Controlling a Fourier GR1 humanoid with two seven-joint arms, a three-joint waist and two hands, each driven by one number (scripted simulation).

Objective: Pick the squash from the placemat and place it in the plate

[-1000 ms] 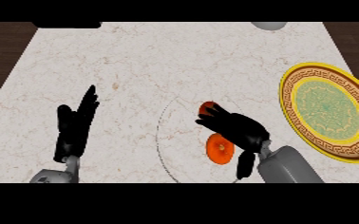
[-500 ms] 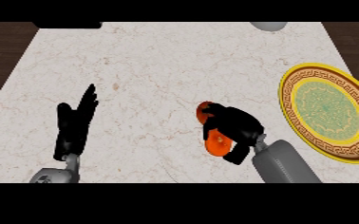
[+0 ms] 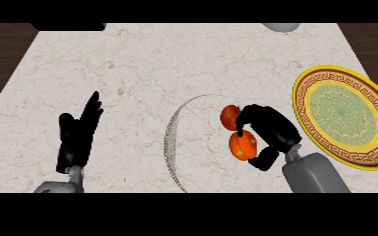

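The orange squash (image 3: 241,146) lies on the round, marble-patterned placemat (image 3: 174,130) right of the counter's middle. It and a red tomato show on either side of black fingers. My right hand (image 3: 270,130) comes in from the lower right and is shut on the squash, fingers over its top and thumb under its near end. I cannot tell whether the squash is off the mat. The plate (image 3: 341,111), with a yellow patterned rim and a green centre, sits just right of that hand. My left hand (image 3: 77,137) rests open at the lower left, fingers up.
A grey rounded object (image 3: 281,26) stands at the counter's far edge on the right, and a dark object (image 3: 68,26) at the far left. The dark floor shows beyond the counter's left and right edges.
My right hand has dropped onto the squash and curled its fingers round it. The squash has shifted slightly toward the plate. The left hand has not moved.
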